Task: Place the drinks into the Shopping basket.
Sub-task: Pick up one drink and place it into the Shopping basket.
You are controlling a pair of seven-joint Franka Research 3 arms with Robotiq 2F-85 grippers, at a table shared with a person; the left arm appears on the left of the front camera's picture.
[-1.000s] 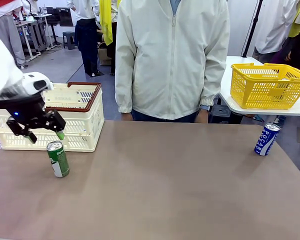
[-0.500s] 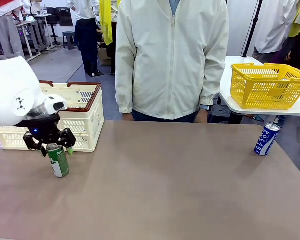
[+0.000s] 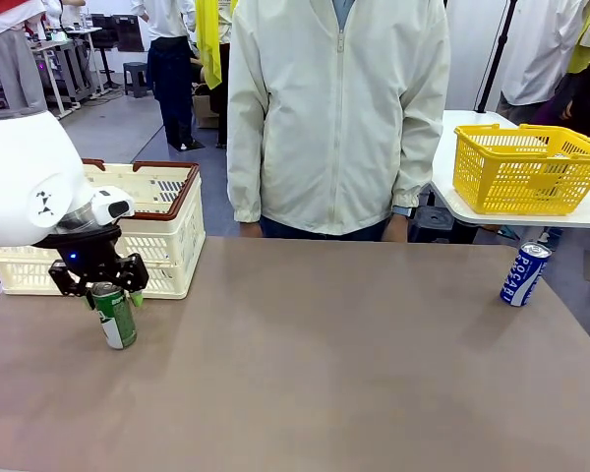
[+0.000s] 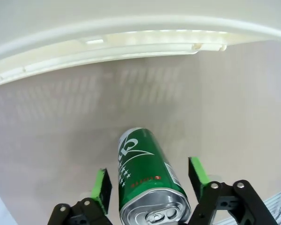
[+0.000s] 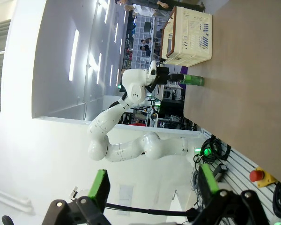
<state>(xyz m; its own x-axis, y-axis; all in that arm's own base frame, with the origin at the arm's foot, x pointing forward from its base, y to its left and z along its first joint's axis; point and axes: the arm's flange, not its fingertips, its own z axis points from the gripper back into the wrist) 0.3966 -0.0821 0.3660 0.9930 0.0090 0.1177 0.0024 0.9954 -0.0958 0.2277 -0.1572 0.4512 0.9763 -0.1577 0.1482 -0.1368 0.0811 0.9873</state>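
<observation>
A green drink can (image 3: 116, 317) stands slightly tilted on the brown table, just in front of the cream Shopping basket (image 3: 167, 236) at the left. My left gripper (image 3: 108, 292) has come down over the can's top, one finger on each side. In the left wrist view the can (image 4: 147, 178) sits between the green pads (image 4: 101, 186), with small gaps on both sides, so my left gripper (image 4: 149, 179) is open around it. The basket's wall (image 4: 107, 42) runs just beyond. A blue drink can (image 3: 523, 274) stands at the table's far right edge. My right gripper (image 5: 152, 187) is open and holds nothing.
A person in a cream jacket (image 3: 339, 118) stands at the far side, hands down. A yellow mesh basket (image 3: 526, 167) sits on a white side table at the right. The right wrist view shows the left arm, the green can (image 5: 192, 80) and the Shopping basket (image 5: 187, 37) far off.
My left gripper swung right and came down from above the green can to straddle its top, and its jaws have narrowed a little. The cans have not moved.
</observation>
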